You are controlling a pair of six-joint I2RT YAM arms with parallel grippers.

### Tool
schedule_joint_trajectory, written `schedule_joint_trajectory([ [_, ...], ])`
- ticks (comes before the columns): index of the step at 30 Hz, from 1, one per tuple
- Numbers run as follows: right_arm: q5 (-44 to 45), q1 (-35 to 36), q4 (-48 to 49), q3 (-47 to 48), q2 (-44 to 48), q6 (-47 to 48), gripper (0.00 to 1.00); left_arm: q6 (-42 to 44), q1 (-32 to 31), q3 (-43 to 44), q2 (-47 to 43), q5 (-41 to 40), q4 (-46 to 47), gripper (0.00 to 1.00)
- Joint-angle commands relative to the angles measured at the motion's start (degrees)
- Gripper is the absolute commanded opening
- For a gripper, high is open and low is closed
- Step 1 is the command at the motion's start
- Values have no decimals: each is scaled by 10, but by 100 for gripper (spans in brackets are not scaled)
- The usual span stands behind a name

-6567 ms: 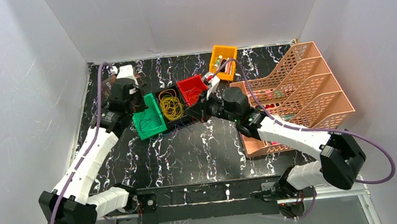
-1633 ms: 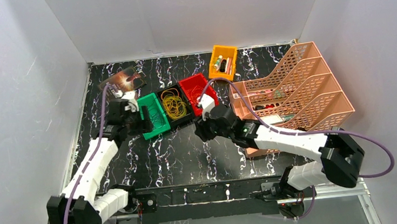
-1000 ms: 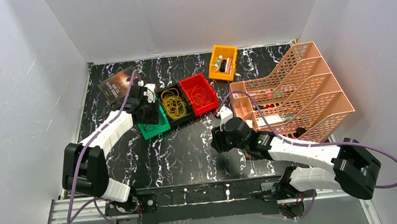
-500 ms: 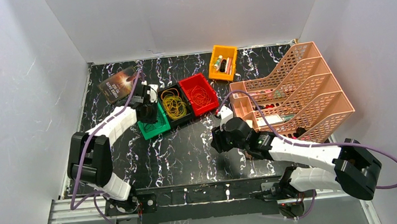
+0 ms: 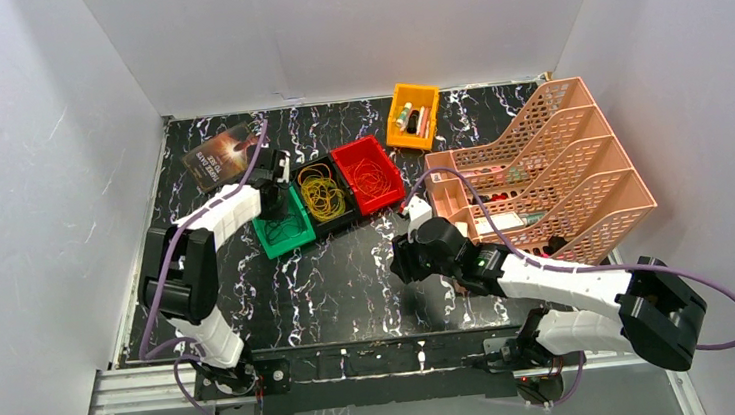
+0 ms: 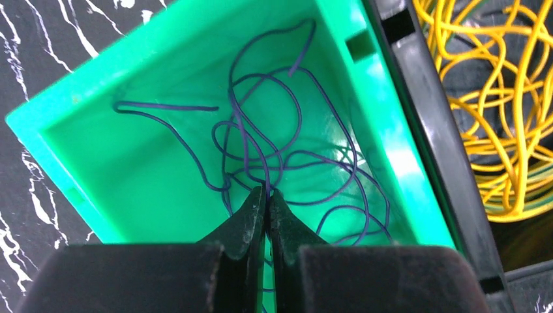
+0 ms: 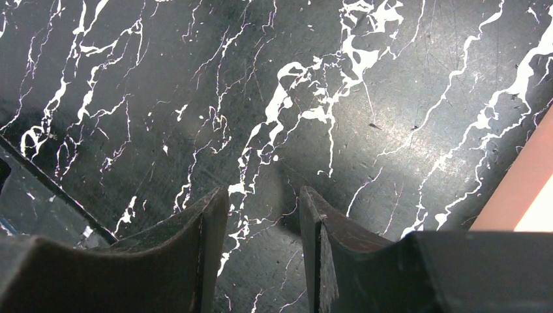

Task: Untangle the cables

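Left pincer (image 6: 266,199) has closed on purple cable (image 6: 169,105); right pincer (image 7: 261,202) stands apart.

Left gripper (image 6: 266,195): tips meet in the wrist view, finger bases lost under the bottom edge. From above, the fingers are hidden beneath the wrist.
Purple cable (image 6: 266,171): one strand runs into the closed tips, and whether it is pinched cannot be told. Lower loops vanish behind the fingers.
Green bin (image 6: 130,156): near corner masked by the gripper, far corner cropped at the top edge.
Yellow cables (image 6: 495,124): cropped top and right, along with the black bin (image 6: 430,124) holding them.
Right gripper (image 7: 262,195): finger bases cropped below, and the fingers are seen from above.
Peach rack (image 7: 522,189): only a sliver at the right edge.
Orange bin (image 5: 413,115): contents too small to name.
Booklet (image 5: 221,154): title reads "Three Days to See".
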State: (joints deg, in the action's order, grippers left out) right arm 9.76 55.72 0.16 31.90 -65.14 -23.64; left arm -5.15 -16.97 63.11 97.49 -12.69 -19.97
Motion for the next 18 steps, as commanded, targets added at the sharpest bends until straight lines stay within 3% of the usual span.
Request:
schedule_joint_trajectory([
  [1,7,-1,26,-7,15,-2,52,-8,-1,32,8,-43,-13,0],
  [5,7,-2,26,-9,18,-4,52,-8,-1,35,14,-40,-13,0],
  [13,3,-2,28,-7,14,-6,52,-9,-1,32,-13,-27,-14,24],
  [18,0,-2,23,-1,13,-2,52,-15,-1,35,-38,-17,-16,33],
])
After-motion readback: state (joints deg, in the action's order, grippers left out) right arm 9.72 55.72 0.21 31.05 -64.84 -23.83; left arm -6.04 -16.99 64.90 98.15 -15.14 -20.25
